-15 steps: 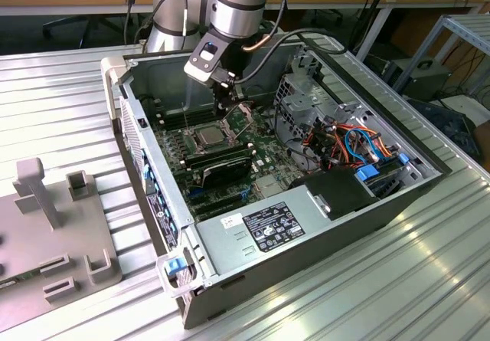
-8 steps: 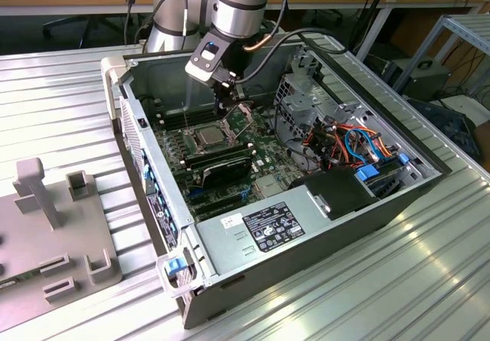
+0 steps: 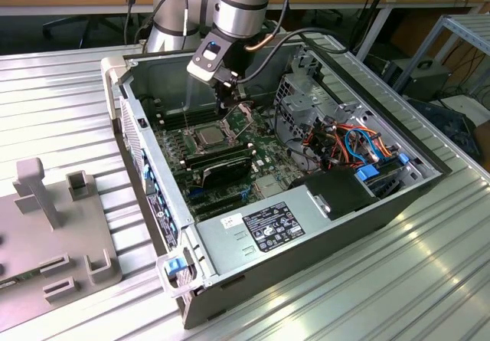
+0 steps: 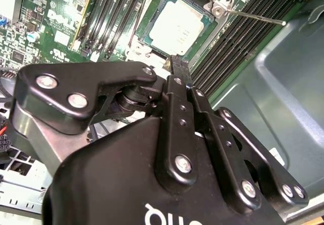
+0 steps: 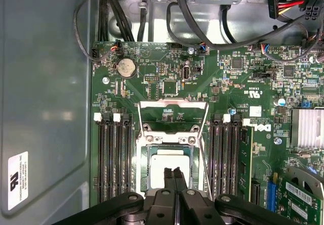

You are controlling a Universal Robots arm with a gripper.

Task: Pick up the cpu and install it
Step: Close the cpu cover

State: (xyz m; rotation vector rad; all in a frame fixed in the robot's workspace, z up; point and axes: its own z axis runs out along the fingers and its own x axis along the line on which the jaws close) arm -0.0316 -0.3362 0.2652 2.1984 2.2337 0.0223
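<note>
I see the cpu (image 5: 167, 159) lying seated, hinged frame (image 5: 172, 102) thrown open to admit it. My gripper (image 5: 174, 170) hangs just above it, fingers (image 5: 170, 177) pinched together and, I think, empty.

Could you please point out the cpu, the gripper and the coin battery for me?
cpu (image 4: 177, 28): second wrist view, middle of its silver top.
gripper (image 5: 174, 171): first wrist view, between its closed fingertips.
coin battery (image 5: 126, 68): first wrist view, centre of its round face.

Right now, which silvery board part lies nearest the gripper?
The square cpu, right by the gripper; the round battery and finned heatsink lie farther off.
</note>
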